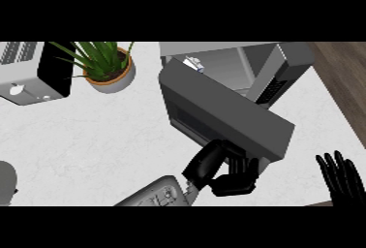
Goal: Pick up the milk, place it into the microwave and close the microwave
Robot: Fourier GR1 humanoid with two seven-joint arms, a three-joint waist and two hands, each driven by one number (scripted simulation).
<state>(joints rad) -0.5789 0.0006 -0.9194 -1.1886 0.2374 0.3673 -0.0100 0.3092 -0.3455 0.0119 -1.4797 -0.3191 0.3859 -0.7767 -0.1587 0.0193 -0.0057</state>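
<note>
The microwave (286, 63) stands at the back right of the counter with its dark door (221, 114) swung partway out toward me. Inside the cavity, just past the door's far edge, I see a small white milk carton (193, 63) with a blue spot; most of it is hidden by the door. My left hand (218, 169) comes in from the lower middle and lies against the door's near edge, fingers curled. At the lower right edge my right hand (342, 177) rests open, fingers up.
A potted plant (107, 65) stands left of the microwave, and a toaster (32, 72) sits at the back left corner. A grey rounded object (4, 184) shows at the left edge. The counter ends at the right beside wooden floor (346, 72).
</note>
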